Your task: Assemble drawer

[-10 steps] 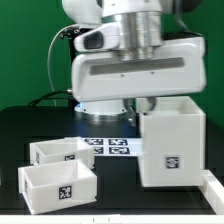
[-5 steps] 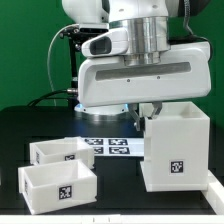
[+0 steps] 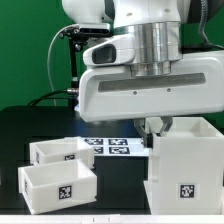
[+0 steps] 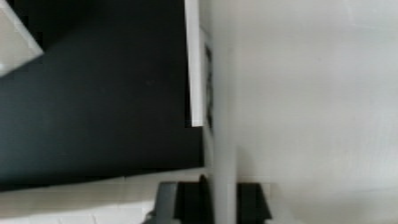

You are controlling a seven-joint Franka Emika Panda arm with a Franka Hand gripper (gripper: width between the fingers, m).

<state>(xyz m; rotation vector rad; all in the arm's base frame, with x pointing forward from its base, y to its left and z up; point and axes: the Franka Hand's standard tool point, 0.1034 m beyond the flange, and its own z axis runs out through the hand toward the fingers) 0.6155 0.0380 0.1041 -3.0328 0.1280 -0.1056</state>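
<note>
The drawer's tall white casing (image 3: 185, 165) hangs at the exterior view's right, its marker facing the camera. My gripper (image 3: 152, 127) is shut on the casing's upper wall, its fingers showing below the big white hand. In the wrist view the thin wall edge (image 4: 199, 80) runs straight into my gripper (image 4: 214, 200), pinched between the two dark fingers (image 4: 182, 202). Two shallow white trays sit on the black table at the exterior view's left, one behind (image 3: 58, 151) and one in front (image 3: 58, 187), both apart from the casing.
The marker board (image 3: 108, 146) lies flat on the table between the trays and the casing. The robot's base and a dark cable (image 3: 72, 60) stand behind, before a green backdrop.
The arm has come forward toward the camera with the casing held, so the casing now sits lower and further right in the exterior view. The trays have not moved.
</note>
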